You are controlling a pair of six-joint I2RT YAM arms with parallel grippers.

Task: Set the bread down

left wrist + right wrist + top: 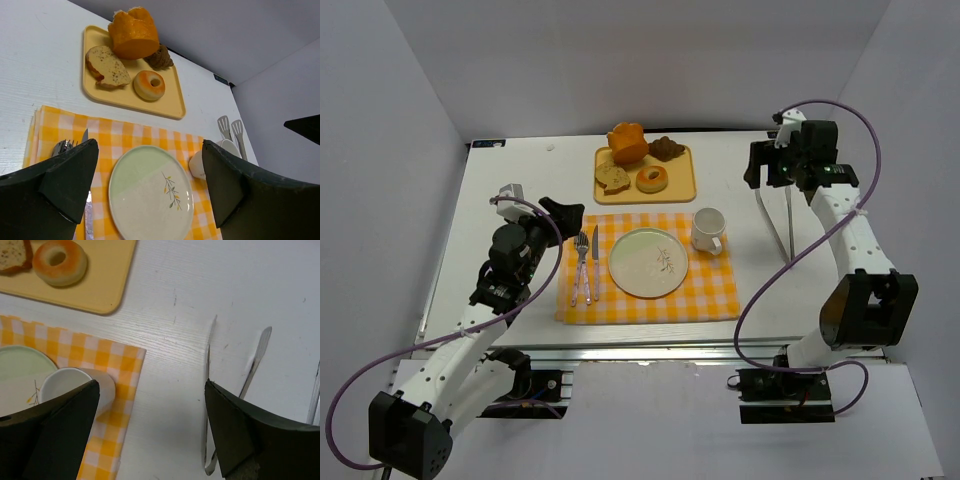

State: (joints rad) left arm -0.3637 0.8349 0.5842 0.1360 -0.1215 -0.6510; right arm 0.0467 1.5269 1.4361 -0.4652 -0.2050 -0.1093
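Top view: nothing is done yet. The ring-shaped bread lies on the yellow tray, apart from the plate, which I take as its destination.

Left wrist: my left gripper is spread wide and empty to the left of the plate, with the bread beyond.

Right wrist: the right gripper is likewise agape and holds nothing, above the tongs.

Pick-up and placing are both left.

White surface: yellow tray far middle; checked cloth centre; tongs right of cloth.
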